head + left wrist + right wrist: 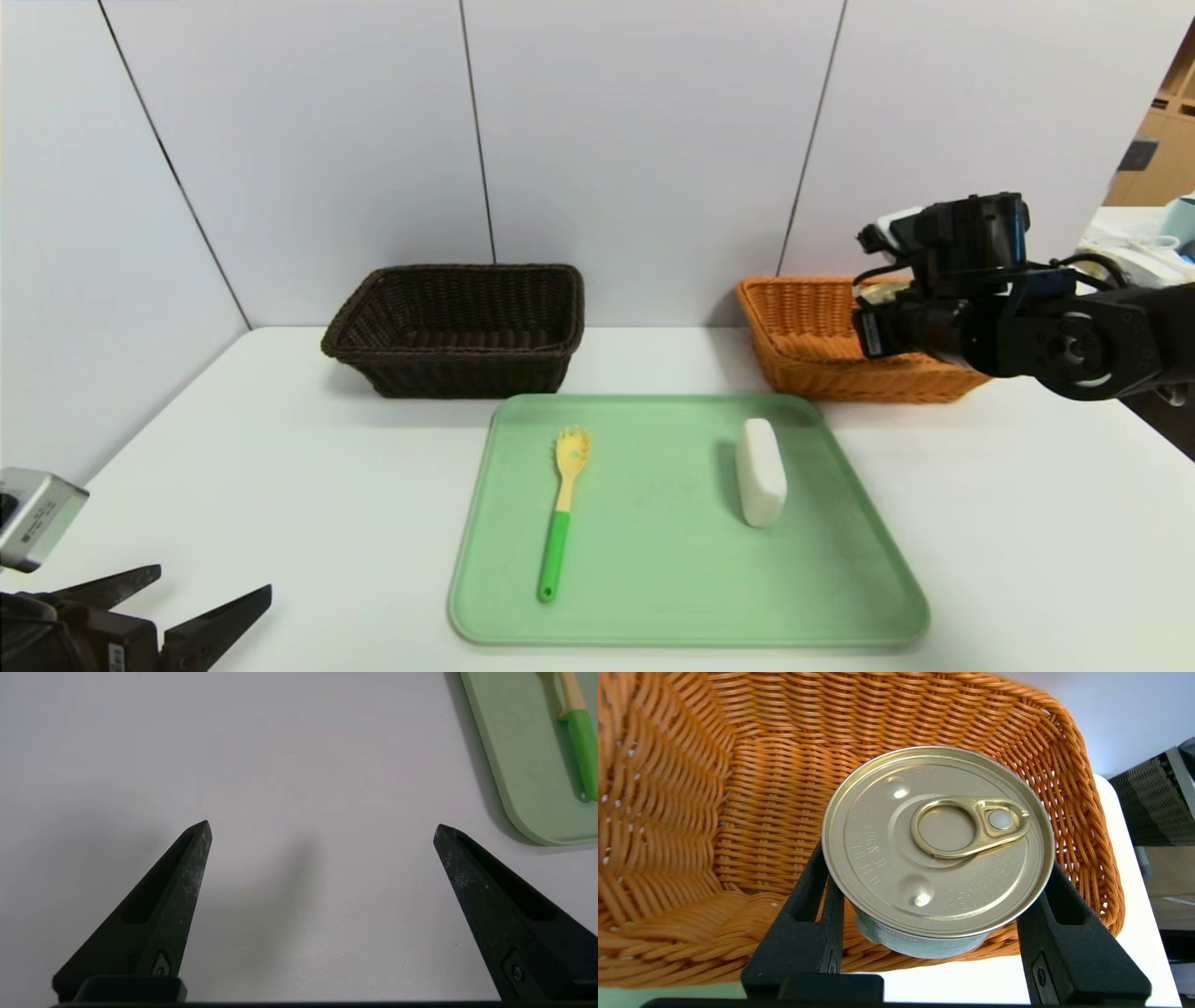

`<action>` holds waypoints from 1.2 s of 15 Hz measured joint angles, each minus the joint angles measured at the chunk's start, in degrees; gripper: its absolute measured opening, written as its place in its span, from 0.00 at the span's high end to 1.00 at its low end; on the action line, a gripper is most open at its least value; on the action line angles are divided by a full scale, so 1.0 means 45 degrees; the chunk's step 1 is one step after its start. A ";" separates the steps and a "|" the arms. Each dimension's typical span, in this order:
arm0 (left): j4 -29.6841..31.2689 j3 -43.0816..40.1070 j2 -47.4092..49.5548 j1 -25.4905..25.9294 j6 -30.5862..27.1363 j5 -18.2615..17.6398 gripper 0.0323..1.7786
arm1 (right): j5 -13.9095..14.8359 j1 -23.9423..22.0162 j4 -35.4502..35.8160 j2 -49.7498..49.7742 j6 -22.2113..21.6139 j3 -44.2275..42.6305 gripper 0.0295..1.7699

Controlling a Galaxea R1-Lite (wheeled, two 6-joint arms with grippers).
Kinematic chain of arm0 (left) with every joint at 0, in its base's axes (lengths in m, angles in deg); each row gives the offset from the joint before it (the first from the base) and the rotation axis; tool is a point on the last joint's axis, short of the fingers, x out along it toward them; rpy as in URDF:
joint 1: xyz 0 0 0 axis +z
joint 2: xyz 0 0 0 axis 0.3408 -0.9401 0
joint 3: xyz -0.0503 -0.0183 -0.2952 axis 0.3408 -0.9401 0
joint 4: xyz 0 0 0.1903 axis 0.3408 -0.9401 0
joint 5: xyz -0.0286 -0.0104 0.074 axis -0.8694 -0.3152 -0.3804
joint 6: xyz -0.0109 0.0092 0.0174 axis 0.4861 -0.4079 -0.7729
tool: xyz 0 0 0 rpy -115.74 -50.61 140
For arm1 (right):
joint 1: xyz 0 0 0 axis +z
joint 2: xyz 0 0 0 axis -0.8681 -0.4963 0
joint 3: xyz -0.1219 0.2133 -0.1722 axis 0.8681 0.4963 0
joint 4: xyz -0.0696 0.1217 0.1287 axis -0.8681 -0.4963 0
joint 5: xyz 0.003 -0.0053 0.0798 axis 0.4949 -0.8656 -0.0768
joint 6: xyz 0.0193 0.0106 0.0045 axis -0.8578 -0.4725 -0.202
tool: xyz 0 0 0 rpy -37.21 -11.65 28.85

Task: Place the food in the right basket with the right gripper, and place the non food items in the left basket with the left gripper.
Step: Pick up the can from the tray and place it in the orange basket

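tin can (937,844) clamped upright in right gripper (934,896), over orange basket (738,812) at right of head frame | pasta fork (563,521) and white block (760,471) lying apart on green tray (672,597), centre | dark basket (457,327) upper centre-left | left gripper (322,830) spread wide, empty, lower left over table (280,742)

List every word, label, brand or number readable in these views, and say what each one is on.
None can be read with confidence.
Round gold pull-tab tin can held in the right claw, above the orange wicker basket: embossed lettering rings the lid, too faint to read.
Can's side label: only a sliver shows, unreadable.
Silver camera block above the open left claw: small label, too small to read.
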 joint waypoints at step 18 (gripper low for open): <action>0.0019 -0.0222 -0.0008 -0.0003 0.0019 0.0000 0.05 | 0.0014 -0.0477 -0.8401 -0.2855 -0.2194 -0.7658 0.45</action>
